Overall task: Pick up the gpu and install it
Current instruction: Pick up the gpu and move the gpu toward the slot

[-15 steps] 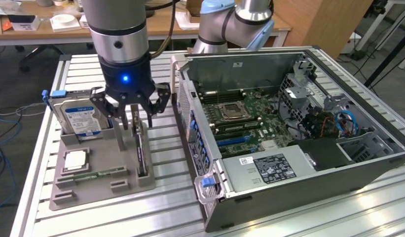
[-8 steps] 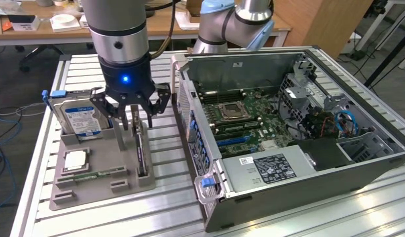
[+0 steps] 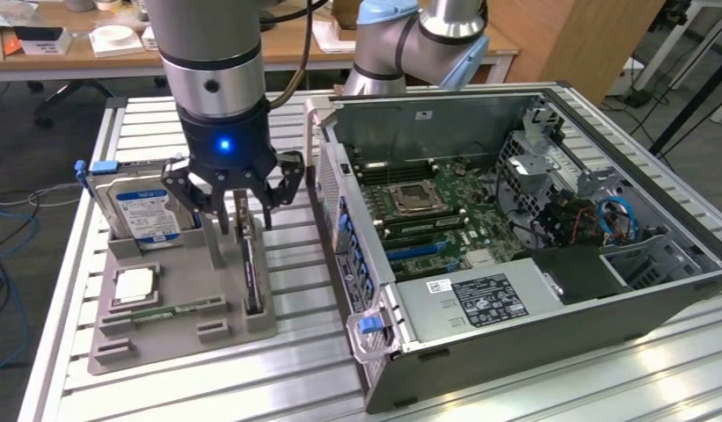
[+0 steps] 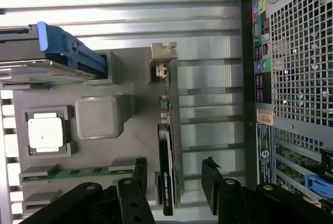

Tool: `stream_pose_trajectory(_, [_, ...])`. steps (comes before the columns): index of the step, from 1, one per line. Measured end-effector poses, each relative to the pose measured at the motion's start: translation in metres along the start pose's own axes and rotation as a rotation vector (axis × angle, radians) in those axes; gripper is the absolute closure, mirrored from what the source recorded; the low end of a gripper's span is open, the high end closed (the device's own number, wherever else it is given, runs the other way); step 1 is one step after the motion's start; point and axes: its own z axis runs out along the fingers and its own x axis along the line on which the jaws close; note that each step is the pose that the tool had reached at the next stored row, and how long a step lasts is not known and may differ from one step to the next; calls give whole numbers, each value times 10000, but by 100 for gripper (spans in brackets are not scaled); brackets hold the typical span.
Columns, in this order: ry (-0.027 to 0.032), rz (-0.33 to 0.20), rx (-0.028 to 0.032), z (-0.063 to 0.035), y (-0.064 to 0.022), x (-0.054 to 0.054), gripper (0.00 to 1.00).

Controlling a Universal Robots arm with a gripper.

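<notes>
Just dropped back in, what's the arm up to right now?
The arm's black gripper hangs over the grey parts tray. Its fingers are open, one on either side of the thin black graphics card with the silver bracket, which stands on edge in its slot. Nothing is held, and the card is not yet lifted. The open grey computer case sits beside the tray on the exterior view's right, with its motherboard exposed.

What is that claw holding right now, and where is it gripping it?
Nothing is held. The gripper is open over the gpu, which stands on edge in the grey tray, and it has not yet been clamped.
</notes>
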Motion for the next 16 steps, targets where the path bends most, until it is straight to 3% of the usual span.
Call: stream_pose_trajectory(16, [-1, 2, 2, 109, -7, 21, 45])
